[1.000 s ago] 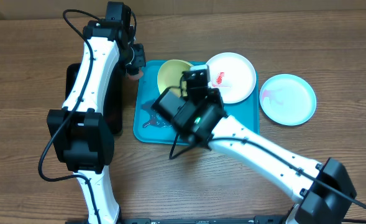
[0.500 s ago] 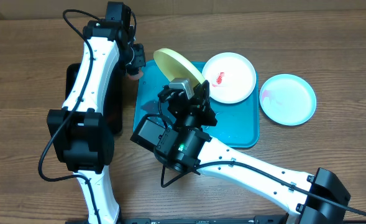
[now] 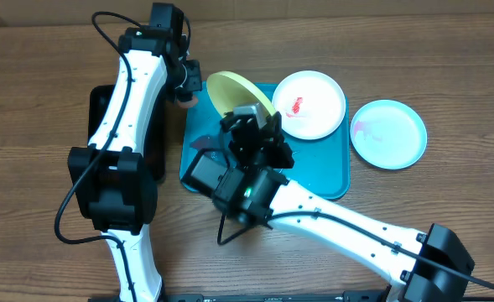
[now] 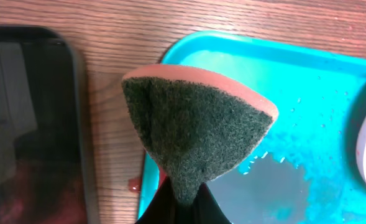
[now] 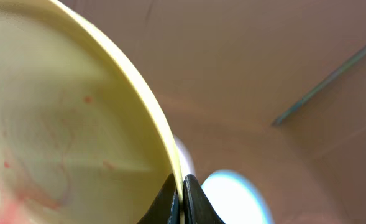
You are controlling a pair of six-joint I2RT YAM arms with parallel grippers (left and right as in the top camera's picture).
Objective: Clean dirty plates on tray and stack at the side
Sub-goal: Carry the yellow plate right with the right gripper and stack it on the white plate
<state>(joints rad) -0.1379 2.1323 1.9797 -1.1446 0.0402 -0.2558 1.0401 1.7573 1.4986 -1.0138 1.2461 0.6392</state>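
- While my right tool [image 3: 253, 119] pinches the tipped-up yellow-green plate [image 3: 236, 89] above the tray [image 3: 330, 172], it may slip.
- My left tool [image 4: 176, 206] squeezes the sponge [image 4: 195, 124]; hard rubbing could knock the plate loose.
- Only the thin rim is pinched; it could slide out.

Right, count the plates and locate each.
3. The yellow-green plate is held tilted above the tray by the right claw; the white plate lies on the tray; the pale blue plate on the table beside it. None seems hidden.
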